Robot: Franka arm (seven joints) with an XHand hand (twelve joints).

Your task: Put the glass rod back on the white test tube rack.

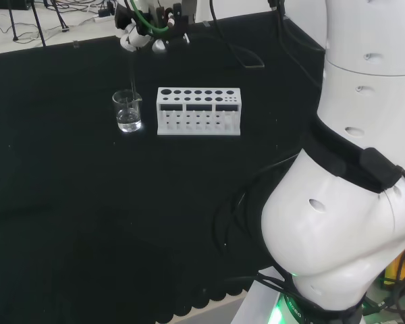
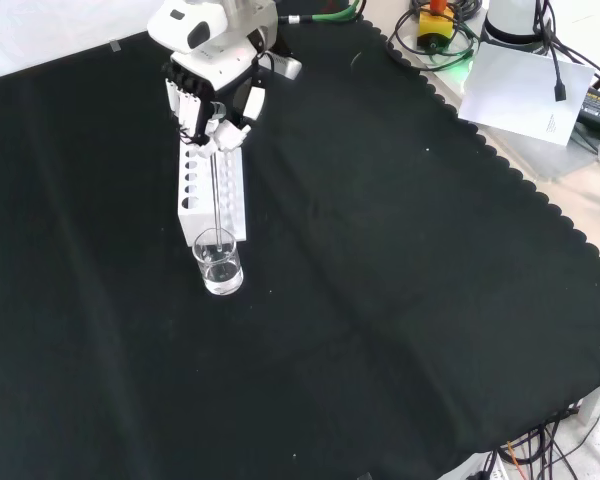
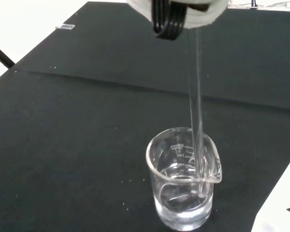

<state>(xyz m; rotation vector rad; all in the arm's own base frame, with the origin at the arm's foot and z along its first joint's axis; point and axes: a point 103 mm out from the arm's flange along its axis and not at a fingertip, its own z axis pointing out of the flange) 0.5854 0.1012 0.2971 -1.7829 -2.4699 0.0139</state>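
a: robot hand (image 2: 212, 120) above the beaker (image 2: 219, 262), fingers curled and pinched on the top of the glass rod (image 2: 218, 190). rod near upright, lower end inside the beaker and dipped in the liquid, seen closest in the wrist view.

b: step in hand, by judgement: lifting the rod out, none of the return to the white test tube rack (image 1: 198, 111) done yet.

a: next move: straight rise until the tip clears the rim, then a short carry sideways to the rack just beside the beaker on the counter (image 1: 88, 202), then lowering into or onto it.

b: contents: beaker roughly a third full of clear liquid, plus the rod end. rack holes all dark in the head view, seemingly no tubes in them.

a: risk: tip catching the rim and tipping the beaker.
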